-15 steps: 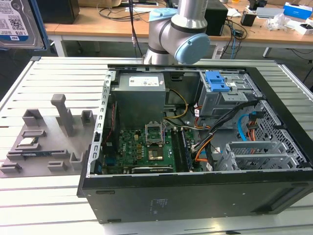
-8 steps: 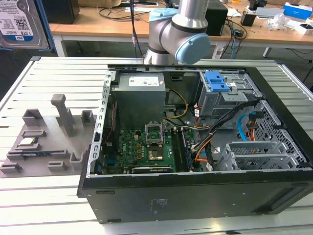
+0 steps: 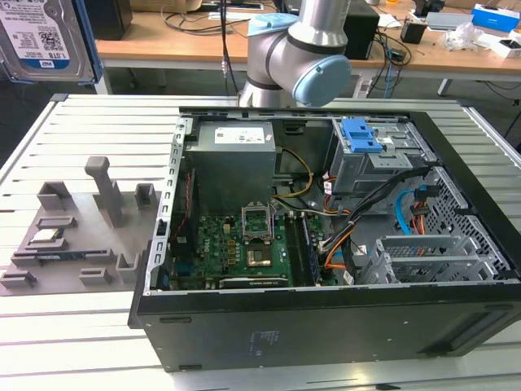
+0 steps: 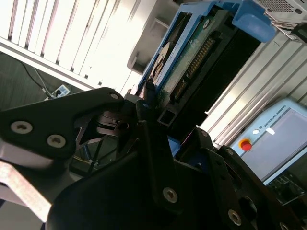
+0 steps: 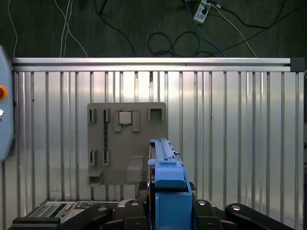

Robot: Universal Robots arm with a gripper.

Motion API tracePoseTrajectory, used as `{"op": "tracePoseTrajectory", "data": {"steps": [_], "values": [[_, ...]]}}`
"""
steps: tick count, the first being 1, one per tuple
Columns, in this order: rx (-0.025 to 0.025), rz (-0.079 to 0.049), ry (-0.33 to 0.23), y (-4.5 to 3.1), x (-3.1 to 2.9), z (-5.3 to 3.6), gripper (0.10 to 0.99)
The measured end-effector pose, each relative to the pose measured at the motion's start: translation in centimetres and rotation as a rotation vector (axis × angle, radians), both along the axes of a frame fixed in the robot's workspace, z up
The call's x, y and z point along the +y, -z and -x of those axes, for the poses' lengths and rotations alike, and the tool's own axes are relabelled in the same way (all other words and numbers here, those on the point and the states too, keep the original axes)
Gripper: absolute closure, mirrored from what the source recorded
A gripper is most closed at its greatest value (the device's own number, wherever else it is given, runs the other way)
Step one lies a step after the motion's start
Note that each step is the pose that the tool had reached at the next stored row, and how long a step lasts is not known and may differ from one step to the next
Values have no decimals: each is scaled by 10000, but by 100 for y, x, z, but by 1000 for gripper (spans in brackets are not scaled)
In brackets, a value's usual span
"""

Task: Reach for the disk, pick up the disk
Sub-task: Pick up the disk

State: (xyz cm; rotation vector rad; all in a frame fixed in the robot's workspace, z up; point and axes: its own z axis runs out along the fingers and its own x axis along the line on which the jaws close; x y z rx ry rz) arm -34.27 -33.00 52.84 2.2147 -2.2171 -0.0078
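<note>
One gripper [image 5: 165, 213] appears to pinch the disk [image 5: 164, 160] edge-on, well above the grey fixture plate [image 5: 120, 153]; a narrow hold could let it slip.

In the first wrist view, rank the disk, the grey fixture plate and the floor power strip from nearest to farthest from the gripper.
1. the disk, edge-on, clamped in the gripper.
2. the grey fixture plate, lying on the slatted table beyond the disk.
3. the power strip, on the floor past the table's far rail.
</note>
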Motion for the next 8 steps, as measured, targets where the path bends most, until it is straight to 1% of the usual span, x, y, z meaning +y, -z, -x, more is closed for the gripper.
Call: {"op": "tracePoseTrajectory", "data": {"steps": [3, 5, 8], "values": [[-1, -1, -1, 1, 0, -77, 722], [-1, 0, 0, 0, 0, -194, 722], [-1, 0, -1, 0, 0, -295, 722]]}}
